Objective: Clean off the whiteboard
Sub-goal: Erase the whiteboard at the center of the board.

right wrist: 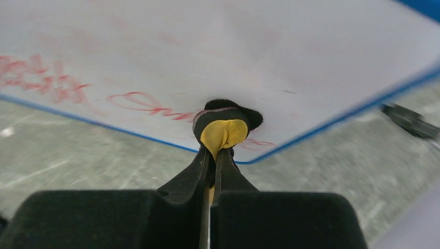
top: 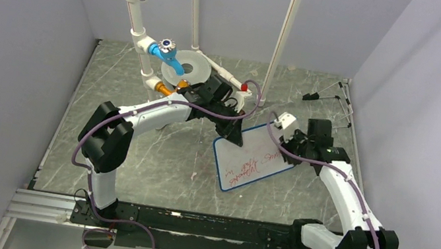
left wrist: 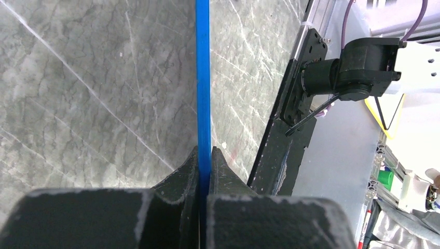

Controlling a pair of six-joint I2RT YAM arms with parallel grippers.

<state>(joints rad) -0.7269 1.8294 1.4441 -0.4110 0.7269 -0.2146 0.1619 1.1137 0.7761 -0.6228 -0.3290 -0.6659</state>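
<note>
Our left wrist view shows the left gripper point(left wrist: 204, 155) clamped on the blue rim of the flat white rectangular whiteboard point(left wrist: 203, 78). The right wrist view shows the right gripper point(right wrist: 214, 155) pinching a yellow-and-black eraser pad point(right wrist: 223, 129) against the board's face, beside unreadable red handwriting point(right wrist: 36, 78). From above, the board lies mid-frame.

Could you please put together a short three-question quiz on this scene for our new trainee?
1. True or false: the left gripper is shut on the blue rim of the whiteboard.
2. What does the right gripper hold against the whiteboard? A) a marker; B) a small yellow and black eraser; C) nothing.
3. Fill in: the writing on the whiteboard is ___ in colour.
Key: 1 true; 2 B; 3 red.
</note>
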